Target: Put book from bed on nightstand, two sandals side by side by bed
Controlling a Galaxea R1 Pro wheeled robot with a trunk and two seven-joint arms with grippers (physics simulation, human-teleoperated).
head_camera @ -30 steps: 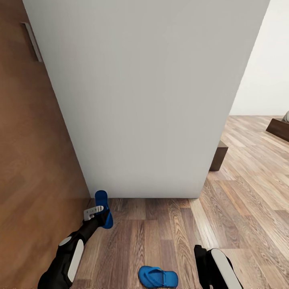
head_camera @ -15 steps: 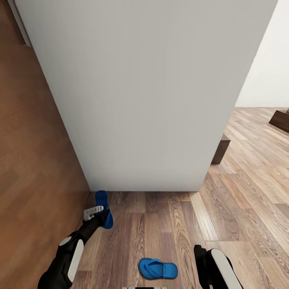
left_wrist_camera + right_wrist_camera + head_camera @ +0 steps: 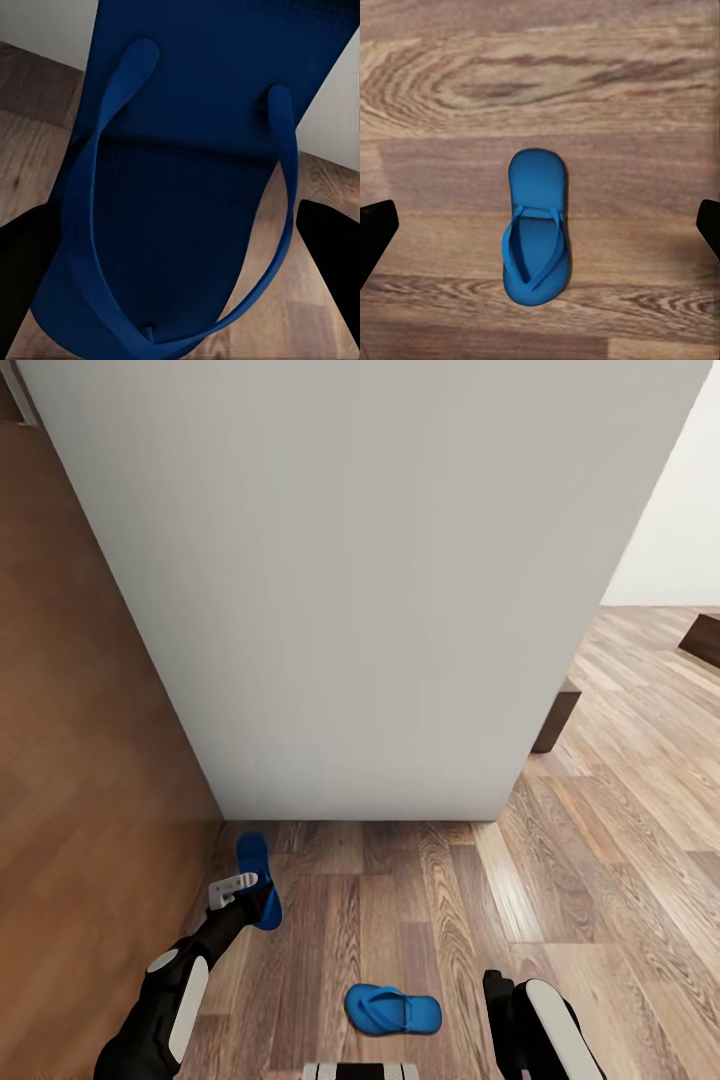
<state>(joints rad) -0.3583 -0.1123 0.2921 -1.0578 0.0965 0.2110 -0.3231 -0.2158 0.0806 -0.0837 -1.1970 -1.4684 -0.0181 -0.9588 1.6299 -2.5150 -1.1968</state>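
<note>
**One sandal in my left pincer, the other on the floor under my right**

My left pincer [image 3: 243, 892] is pinching one blue sandal [image 3: 256, 880], which stands nearly on end, its far tip pointing up toward the foot of the pale grey wall [image 3: 360, 580] ahead. In the left wrist view that held sandal [image 3: 187, 195] spans the space between my two dark fingers [image 3: 26, 277], sole and both straps facing the camera, with wood floor and a strip of the pale wall behind it.

The second sandal [image 3: 393, 1010] lies flat on the plank floor [image 3: 600, 840], strap side up, between my two arms and close to my base. In the right wrist view it [image 3: 536, 225] lies straight below the camera, centred between my right pincer's [image 3: 540, 232] fingertips, which are spread wide apart at either edge of the picture and well clear of it. Bare planks surround it on every side.

The pale wall block rises close ahead. A brown wooden surface [image 3: 80, 760] closes in tight on my left, meeting the wall just beyond the held sandal. To my right the floor opens out broadly past the wall's corner, where a dark brown block [image 3: 556, 720] sits against the wall's far side and a white wall [image 3: 670, 530] stands farther back.
</note>
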